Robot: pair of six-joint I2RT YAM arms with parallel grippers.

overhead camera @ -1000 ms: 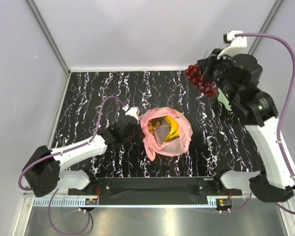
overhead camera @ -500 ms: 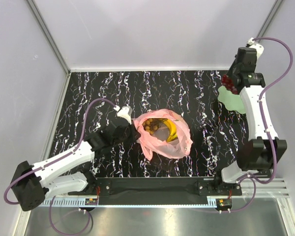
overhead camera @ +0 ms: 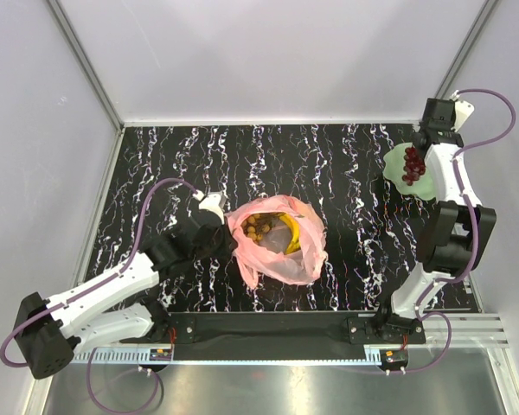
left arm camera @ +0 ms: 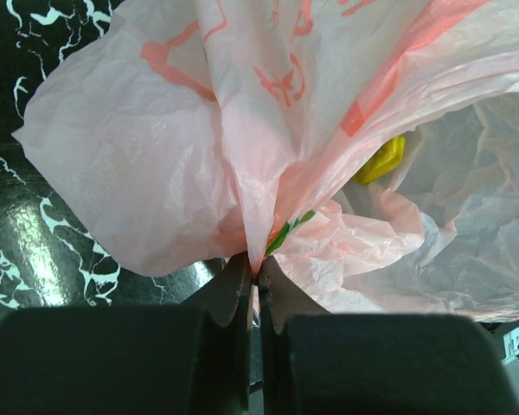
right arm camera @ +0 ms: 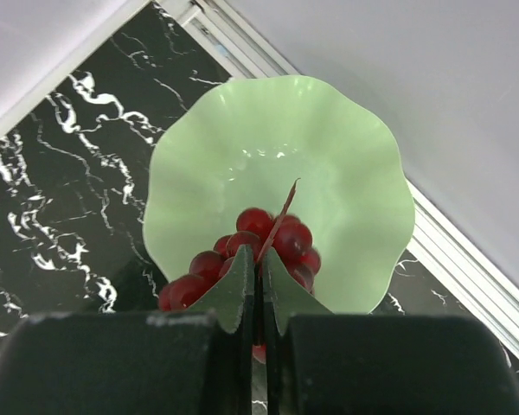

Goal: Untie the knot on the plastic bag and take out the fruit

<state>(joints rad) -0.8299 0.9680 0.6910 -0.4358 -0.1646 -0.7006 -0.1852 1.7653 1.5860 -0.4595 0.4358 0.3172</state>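
At centre of the overhead frame, the plastic bag lies open-mouthed on the black, white-veined tabletop: thin, crinkled, translucent pink film with red print. Inside I see curved yellow bananas and a cluster of small round brown fruits. Jaws of my left gripper are closed on a gathered fold at the bag's left edge. At upper right, jaws of my right gripper pinch the thin stem of the glossy dark-red grape bunch over the wavy-rimmed pale green plate; whether the grapes touch it, I cannot tell.
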